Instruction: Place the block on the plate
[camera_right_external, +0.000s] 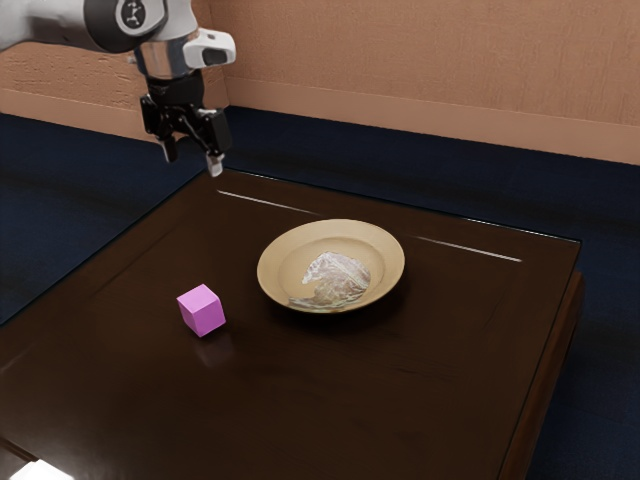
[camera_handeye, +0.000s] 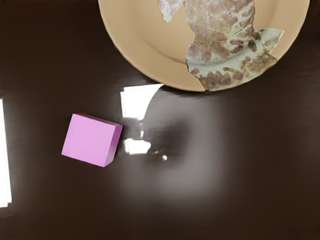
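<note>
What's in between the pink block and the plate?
Just bare, shiny tabletop between the block and the plate; the wrist view shows it.

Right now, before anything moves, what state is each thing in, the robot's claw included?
Gripper: open, empty, raised above the table.
Pink block: resting on the table beside the plate, not on it.
Plate: face up, with a patchy grey-brown area inside.
Table: dark, glossy, catching reflections.
</note>
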